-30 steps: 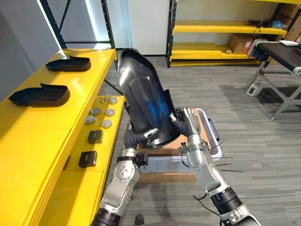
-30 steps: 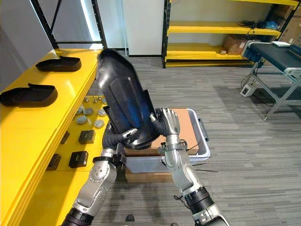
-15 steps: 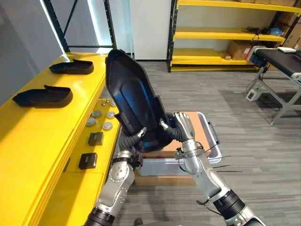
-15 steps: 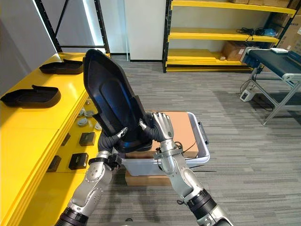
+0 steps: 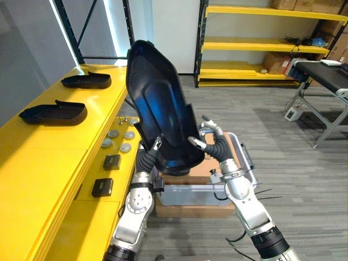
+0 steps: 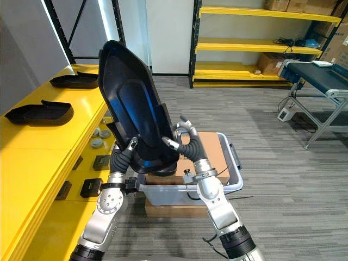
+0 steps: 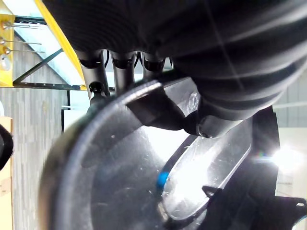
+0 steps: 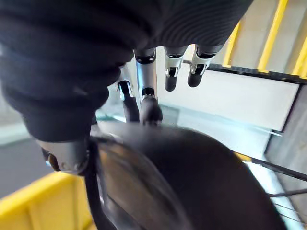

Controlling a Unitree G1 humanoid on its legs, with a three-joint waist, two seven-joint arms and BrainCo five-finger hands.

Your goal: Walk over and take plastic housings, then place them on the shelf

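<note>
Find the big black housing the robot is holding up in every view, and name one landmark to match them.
Left eye view: black housing at centre, above the grey bin.
Right eye view: left of centre.
Left wrist view: glossy dark curved surface, very close.
Right wrist view: dark rounded surface, very close.
Landmark: yellow shelf, left of it in both eye views.

Held housing (image 5: pixel 157 109): glossy black, blue sheen down its middle. Shelf (image 5: pixel 49 168): bright yellow all over. On the shelf, near housing (image 5: pixel 53 112) and far housing (image 5: pixel 86 81), both matte black. On shelf's lower ledge: grey discs (image 5: pixel 120 140), black blocks (image 5: pixel 111 161). Floor (image 5: pixel 283 157) right of shelf: grey w/ fine stripes. Bin (image 5: pixel 185 193) beside shelf: pale grey, w/ brown cardboard (image 6: pixel 215 147).
</note>
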